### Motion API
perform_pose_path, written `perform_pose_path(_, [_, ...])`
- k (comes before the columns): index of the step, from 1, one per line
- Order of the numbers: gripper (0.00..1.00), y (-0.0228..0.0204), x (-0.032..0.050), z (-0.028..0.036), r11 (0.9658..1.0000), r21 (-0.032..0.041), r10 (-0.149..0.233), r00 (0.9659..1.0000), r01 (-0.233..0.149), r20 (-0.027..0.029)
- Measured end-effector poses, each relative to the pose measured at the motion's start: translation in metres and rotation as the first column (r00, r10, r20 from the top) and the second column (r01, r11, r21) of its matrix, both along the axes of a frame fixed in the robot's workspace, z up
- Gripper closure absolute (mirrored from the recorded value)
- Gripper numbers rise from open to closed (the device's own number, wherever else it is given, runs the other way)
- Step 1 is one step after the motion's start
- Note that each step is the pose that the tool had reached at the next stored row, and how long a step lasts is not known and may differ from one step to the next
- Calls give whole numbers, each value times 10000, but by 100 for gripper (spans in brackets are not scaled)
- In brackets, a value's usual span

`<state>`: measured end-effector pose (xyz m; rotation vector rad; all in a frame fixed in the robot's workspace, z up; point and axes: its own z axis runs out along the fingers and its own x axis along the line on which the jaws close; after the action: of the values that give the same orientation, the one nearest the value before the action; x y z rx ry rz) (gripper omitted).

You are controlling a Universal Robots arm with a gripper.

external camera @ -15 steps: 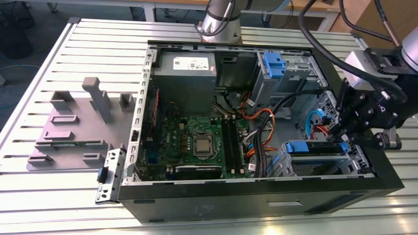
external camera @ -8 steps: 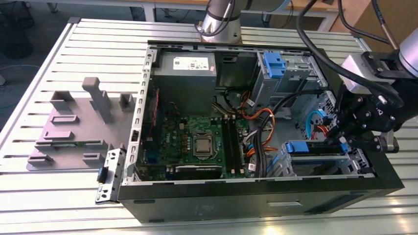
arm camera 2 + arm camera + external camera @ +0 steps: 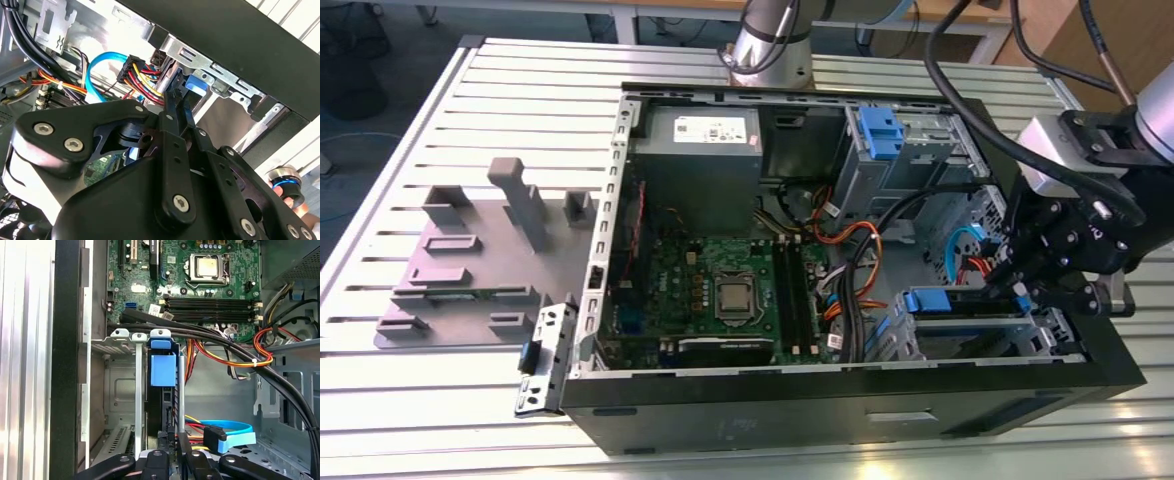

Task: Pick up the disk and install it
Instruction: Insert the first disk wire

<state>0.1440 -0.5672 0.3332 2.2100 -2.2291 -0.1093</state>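
Currently an open computer case (image 3: 854, 420) is seen lying on the slatted desk (image 3: 480, 420), with motherboard (image 3: 720, 290), grey power supply (image 3: 700, 150) and bundled cables (image 3: 847, 255) inside. The disk (image 3: 162, 390) is seated edge-on in the metal drive bay (image 3: 125, 390) at the case's front corner, its blue carrier tab (image 3: 163, 369) showing in the first wrist view and also in the exterior view (image 3: 937, 301). The hand (image 3: 172, 440) is positioned right at the disk's near end, fingers (image 3: 175, 100) drawn narrow against the carrier; actual grip cannot be told, since contact is masked by the linkage. Most of the disk's face is hidden by bay walls. A second blue bracket (image 3: 878, 130) is mounted in the upper bay. A grey fixture block (image 3: 480, 260) is placed on the desk beside the case.
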Motion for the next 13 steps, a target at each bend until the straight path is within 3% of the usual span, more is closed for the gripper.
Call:
perform_pose_path(3, [81,1,0,30,10000,-10,25,10000,-25,12])
perform_pose_path(13, [81,-2,0,29,10000,-66,61,10000,-61,10])
